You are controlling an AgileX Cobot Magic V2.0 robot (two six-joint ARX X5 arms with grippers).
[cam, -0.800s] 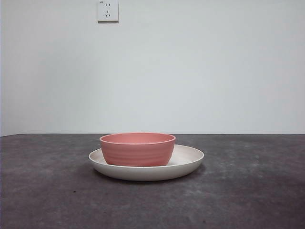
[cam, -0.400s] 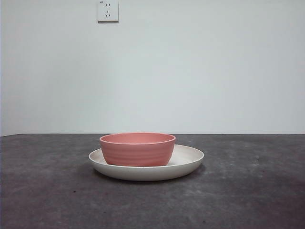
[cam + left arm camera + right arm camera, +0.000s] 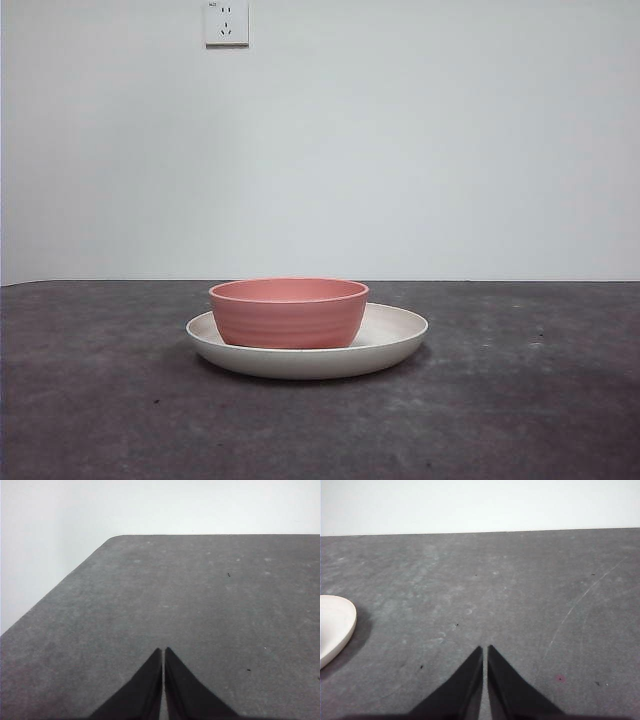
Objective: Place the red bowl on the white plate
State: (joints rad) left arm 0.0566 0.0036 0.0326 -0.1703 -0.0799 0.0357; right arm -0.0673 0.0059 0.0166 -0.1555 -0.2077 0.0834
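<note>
the red bowl [image 3: 289,313] is sitting upright inside the white plate [image 3: 395,340], resting on the plate's shallow floor and placed a little toward the plate's left side in the front view, so more bare plate is showing to the bowl's right. the plate is lying flat on the dark grey surface [image 3: 520,400], roughly in the middle of the front view, with a plain pale wall behind it and a white wall socket [image 3: 226,22] high up on that wall.

neither arm is showing in the front view. the left pincer [image 3: 163,652] is hovering over a bare stretch of the surface near one of its corners, its two black jaws pressed together with only a hairline slit between them and nothing held. the right pincer [image 3: 484,650] is likewise hanging above the surface with its jaws closed tip to tip and gripping nothing; an edge of the white plate [image 3: 335,627] is peeking in at the side of its view, well apart from the jaws.
</note>
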